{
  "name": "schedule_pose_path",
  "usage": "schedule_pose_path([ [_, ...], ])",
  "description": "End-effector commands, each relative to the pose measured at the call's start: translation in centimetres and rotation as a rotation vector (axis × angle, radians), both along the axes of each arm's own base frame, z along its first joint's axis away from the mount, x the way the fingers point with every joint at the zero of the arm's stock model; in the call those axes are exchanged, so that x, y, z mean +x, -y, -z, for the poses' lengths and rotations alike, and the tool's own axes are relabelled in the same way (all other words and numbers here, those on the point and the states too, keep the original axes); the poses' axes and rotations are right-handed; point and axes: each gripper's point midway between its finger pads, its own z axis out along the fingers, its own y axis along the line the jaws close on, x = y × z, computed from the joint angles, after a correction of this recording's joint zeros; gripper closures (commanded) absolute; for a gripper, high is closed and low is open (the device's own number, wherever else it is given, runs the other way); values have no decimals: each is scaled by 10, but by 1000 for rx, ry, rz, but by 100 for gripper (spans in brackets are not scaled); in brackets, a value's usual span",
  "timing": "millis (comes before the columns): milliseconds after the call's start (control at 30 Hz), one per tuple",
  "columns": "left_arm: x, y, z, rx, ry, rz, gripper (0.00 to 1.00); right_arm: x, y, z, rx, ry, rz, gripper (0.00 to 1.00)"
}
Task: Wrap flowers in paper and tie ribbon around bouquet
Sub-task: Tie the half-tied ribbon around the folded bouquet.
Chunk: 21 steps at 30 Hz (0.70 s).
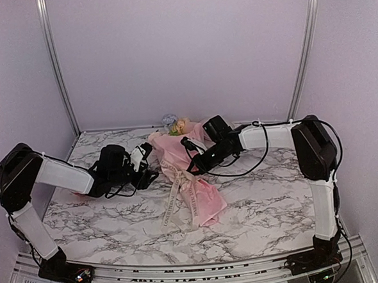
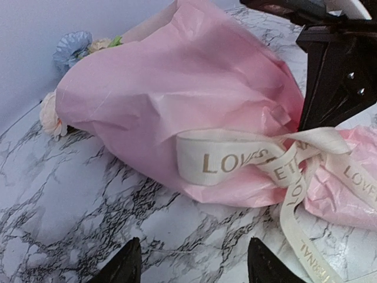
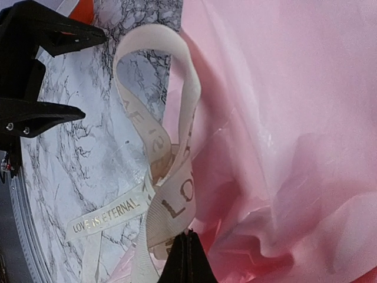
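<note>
The counter (image 1: 263,201) has a white marble pattern with dark grey veins. The bouquet (image 1: 202,192) lies on its side near the middle, a pink paper cone running from the far edge toward the near side. The end showing the flowers (image 1: 175,124) points at the back wall. The ribbon (image 1: 171,203) is tied around the cone, and its loose cream tails trail onto the marble beside the nearer end.

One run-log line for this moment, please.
stage: ribbon knotted round bouquet | left tool: open, empty, beside bouquet | right tool: shut, tips at ribbon knot | bouquet: lying on table
</note>
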Motion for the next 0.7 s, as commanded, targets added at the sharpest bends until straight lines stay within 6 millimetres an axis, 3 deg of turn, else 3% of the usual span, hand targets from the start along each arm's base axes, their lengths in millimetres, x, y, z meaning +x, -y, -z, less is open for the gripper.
schedule_pose_path([
  [0, -16, 47, -24, -181, -93, 214, 39, 5, 7, -13, -20, 54, 23, 100],
  [267, 17, 66, -26, -265, -151, 183, 38, 4, 3, -13, -14, 55, 13, 100],
  [400, 30, 61, -21, -246, -142, 136, 44, 2, 3, -11, -14, 51, 8, 100],
  [667, 46, 38, -16, -224, -139, 32, 44, 1, 1, -13, -3, 51, -1, 100],
])
